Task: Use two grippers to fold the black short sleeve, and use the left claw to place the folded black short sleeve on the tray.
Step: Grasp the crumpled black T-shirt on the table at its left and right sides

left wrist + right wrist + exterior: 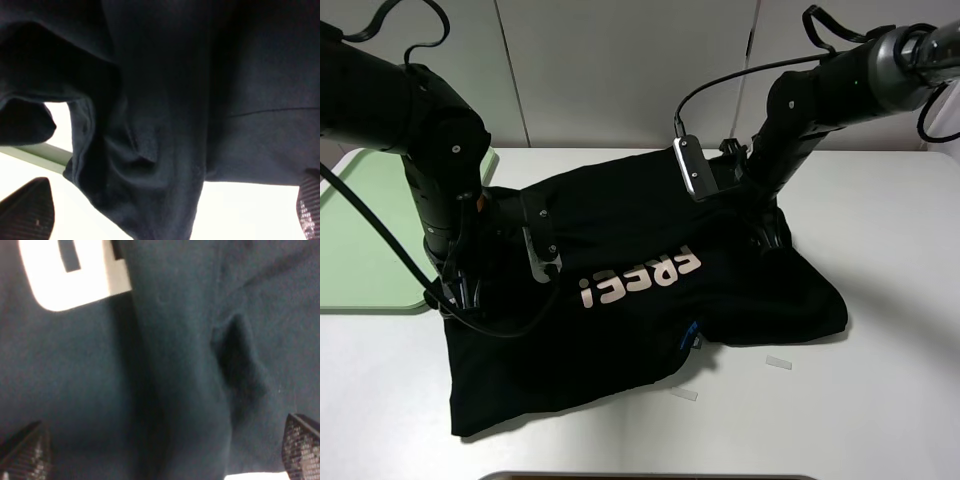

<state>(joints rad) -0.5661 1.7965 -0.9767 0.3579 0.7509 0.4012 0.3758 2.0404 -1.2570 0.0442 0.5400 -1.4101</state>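
**Straddling the black short sleeve (610, 225) with both tools spread**

The black short sleeve lies rumpled across the middle of the white tabletop (880, 400). Its pale "FREE!" print (640, 277) faces up near the centre, and a small blue tag (691, 333) sits at the near hem.

The left tool (460, 290) hovers above the shirt's left edge, just beside the near right corner of the light-green tray (360, 230), which lies at the far left of the tabletop. In the left wrist view its fingers (25, 212) stand wide apart. A bunched fold of cloth lies between them, unpinched, and a strip of the tray's rim shows past the fabric. Whether the shirt's edge overlaps that corner cannot be told.

The right tool (768, 238) hovers above the far right part of the shirt. Its fingers (300, 445) are also spread wide over a raised fold of cloth, close to one letter of the print.

The near hem runs unevenly from the near left corner of the shirt out to a lobe on the right. Bare tabletop shows to the right and along the near side, where two pale strips (778, 362) lie just off the hem.
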